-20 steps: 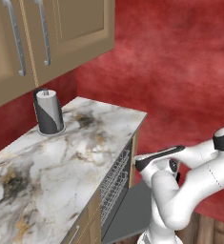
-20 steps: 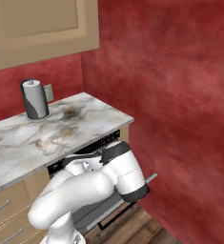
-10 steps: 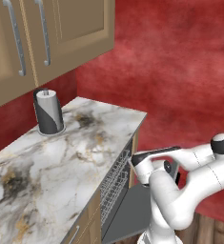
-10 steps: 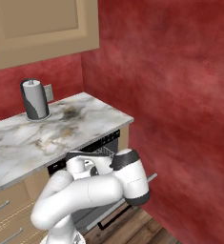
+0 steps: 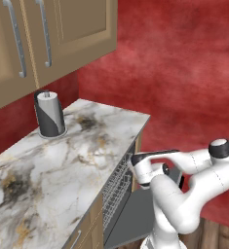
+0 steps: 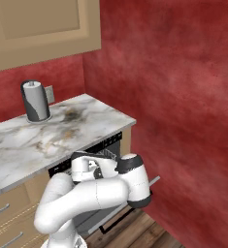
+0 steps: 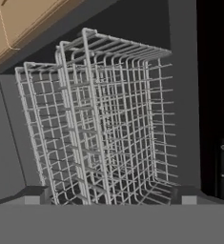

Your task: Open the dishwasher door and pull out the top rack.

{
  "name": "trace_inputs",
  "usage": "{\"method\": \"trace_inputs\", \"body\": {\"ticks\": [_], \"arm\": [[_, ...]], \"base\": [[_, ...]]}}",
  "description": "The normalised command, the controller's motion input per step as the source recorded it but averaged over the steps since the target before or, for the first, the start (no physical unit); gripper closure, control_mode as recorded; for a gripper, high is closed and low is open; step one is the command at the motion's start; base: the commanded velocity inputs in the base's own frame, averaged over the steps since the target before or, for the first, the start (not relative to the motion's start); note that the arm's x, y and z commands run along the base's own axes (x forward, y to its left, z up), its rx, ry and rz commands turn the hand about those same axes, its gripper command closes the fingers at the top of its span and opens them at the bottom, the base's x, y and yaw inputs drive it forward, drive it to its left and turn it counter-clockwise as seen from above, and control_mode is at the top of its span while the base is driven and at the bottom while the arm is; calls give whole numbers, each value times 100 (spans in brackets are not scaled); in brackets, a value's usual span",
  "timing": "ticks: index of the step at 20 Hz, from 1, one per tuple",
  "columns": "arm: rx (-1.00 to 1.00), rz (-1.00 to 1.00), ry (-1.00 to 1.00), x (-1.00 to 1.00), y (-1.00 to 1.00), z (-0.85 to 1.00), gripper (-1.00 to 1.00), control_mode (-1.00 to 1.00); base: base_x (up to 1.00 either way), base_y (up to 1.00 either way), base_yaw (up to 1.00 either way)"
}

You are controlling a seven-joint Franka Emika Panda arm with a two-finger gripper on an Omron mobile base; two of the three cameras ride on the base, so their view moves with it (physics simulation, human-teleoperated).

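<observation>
1. Currently the gripper (image 7: 111, 202) has its jaws spread wide; nothing sits between them and they touch nothing
2. Top rack (image 7: 108, 119) lies directly ahead of the jaws in the hand view, a wire grid inside the dark dishwasher cavity, apart from the fingertips
3. Dishwasher door (image 5: 135, 216) is swung down open below the marble counter (image 5: 62, 160), under the arm
</observation>
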Motion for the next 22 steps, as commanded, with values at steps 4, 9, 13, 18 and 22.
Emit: {"method": "trace_inputs", "body": {"ticks": [4,9,13,18,22], "arm": [[0,0,0,23,6,-34,-100,-100],[0,0,0,21,3,-31,-100,-100],[0,1,0,12,2,-20,-100,-100],[0,2,-2,5,3,-4,-100,-100],[0,3,-5,2,0,0,-100,-100]], "base": [[0,0,0],[0,0,0],[0,0,0],[0,0,0],[0,0,0]]}}
